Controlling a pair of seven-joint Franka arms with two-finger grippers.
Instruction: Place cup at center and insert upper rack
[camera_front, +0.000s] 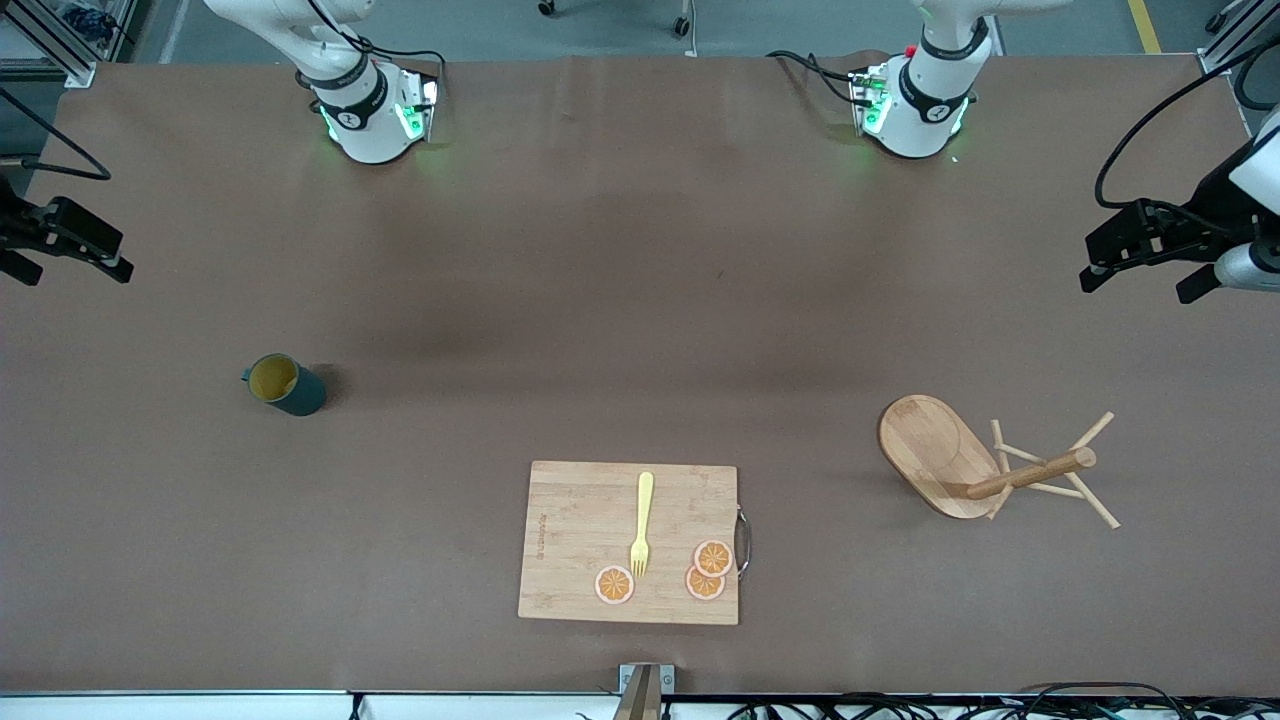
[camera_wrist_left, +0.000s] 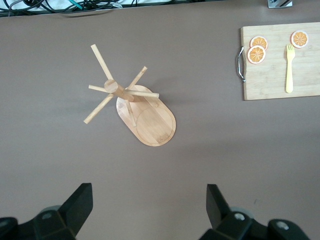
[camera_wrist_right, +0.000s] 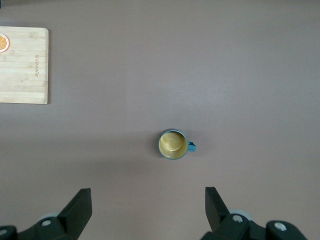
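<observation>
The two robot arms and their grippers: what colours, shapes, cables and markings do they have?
Both arms have glossy white rounded shells with black joint bands carrying a small white logo, green lights at their bases and black cables trailing away. The left gripper and the right gripper are matte black and blocky, each with two angular black fingers.

Cup and rack apart on the counter (camera_front: 640, 300)

The cup (camera_front: 285, 384) stands upright toward the right arm's end; the upper rack (camera_front: 985, 471) stands upright toward the left arm's end. Between them, nearer the camera, a cutting board (camera_front: 585, 530) carries a yellow fork (camera_front: 642, 524) and three orange slices (camera_front: 705, 570).
</observation>
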